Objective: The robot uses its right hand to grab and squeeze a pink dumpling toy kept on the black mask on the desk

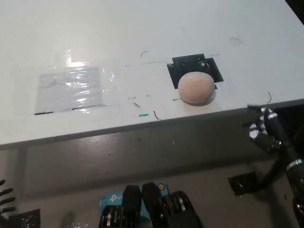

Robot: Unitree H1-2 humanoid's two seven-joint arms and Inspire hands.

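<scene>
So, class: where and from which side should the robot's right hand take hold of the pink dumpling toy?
Probably around its rounded middle, coming from the near right. The pink dumpling toy sits on the black mask close to the desk edge, and the right hand waits just below that edge. Its smooth dome offers no handle, so the fingers should wrap over it.

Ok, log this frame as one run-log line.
phase: pre-grasp | pink dumpling toy: untouched on black mask | right hand: below desk edge, off toy | left hand: resting lower left
</scene>
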